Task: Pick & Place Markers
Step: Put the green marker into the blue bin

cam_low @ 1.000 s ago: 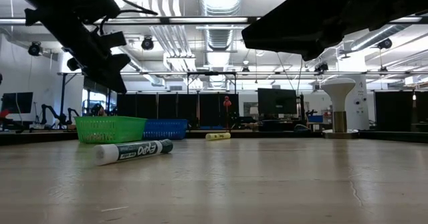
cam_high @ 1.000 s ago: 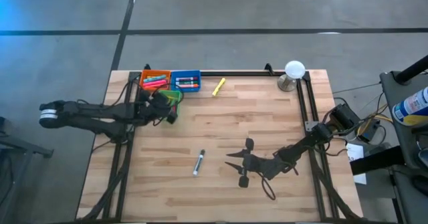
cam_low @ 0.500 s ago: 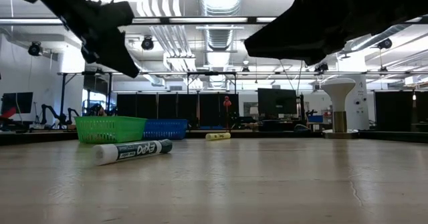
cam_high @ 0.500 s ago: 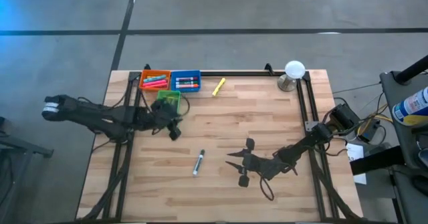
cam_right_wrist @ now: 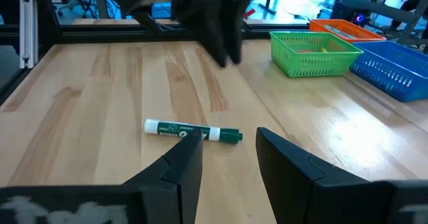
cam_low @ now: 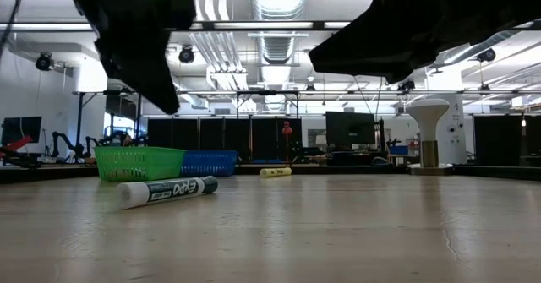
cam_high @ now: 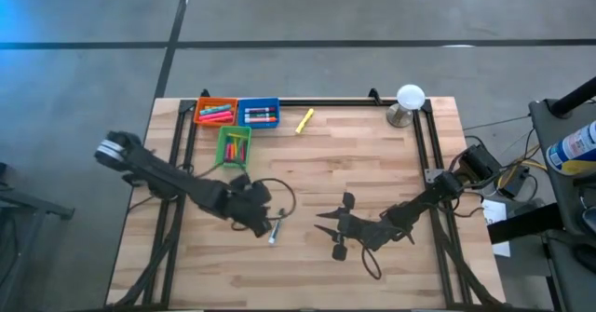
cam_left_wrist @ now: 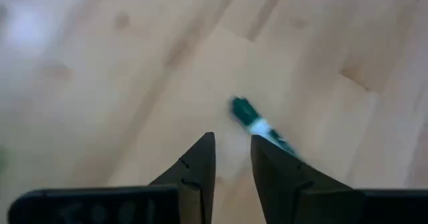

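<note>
The left gripper [cam_high: 258,217], fingers parted and empty, hovers just beside the green-capped white marker [cam_high: 277,226], nearer than the open right gripper [cam_high: 328,230], the marker's long axis running toward the yellow marker.

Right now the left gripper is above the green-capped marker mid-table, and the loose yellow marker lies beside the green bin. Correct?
Not quite. The yellow marker lies beside the blue bin, near the table's far edge, not by the green bin; the high view shows it. The rest holds: the left gripper is above the green-capped marker mid-table.
</note>
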Motion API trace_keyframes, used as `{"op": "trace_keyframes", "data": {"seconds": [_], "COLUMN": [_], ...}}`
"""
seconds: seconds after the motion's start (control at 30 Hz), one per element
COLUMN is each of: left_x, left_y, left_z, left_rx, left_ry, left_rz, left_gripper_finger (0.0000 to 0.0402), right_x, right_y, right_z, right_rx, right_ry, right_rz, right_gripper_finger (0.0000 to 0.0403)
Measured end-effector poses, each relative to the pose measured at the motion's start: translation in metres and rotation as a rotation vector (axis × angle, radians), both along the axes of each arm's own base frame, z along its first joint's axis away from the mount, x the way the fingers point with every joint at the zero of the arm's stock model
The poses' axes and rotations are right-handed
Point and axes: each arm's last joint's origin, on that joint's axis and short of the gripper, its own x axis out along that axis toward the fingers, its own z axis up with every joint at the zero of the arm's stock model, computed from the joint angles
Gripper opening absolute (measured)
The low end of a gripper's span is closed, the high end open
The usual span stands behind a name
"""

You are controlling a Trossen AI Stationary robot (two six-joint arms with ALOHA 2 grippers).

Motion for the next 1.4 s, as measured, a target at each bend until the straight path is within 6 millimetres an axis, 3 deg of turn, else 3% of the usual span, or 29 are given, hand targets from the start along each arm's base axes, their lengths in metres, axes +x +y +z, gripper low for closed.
{"op": "trace_keyframes", "data": {"seconds": [0.2,0.57,0.97,1.4], "left_x": [0.025,0.047,0.053,0.055], "left_y": [-0.013,-0.024,-0.028,-0.027], "left_z": [-0.01,-0.022,-0.049,-0.058], "left_rx": [-0.128,-0.173,-0.202,-0.126], "left_ry": [0.056,0.076,0.167,0.206], "left_rz": [0.058,0.138,0.173,0.061], "left_gripper_finger": [0.009,0.009,0.009,0.009], "right_x": [0.0,-0.001,-0.001,-0.001], "right_y": [0.0,0.001,0.002,0.001], "right_z": [0.0,0.0,0.0,-0.001], "right_rx": [0.0,0.0,0.0,-0.001], "right_ry": [0.0,0.001,0.002,0.004], "right_rz": [0.002,0.006,0.009,0.009], "right_gripper_finger": [0.0137,0.0137,0.0137,0.0137]}}
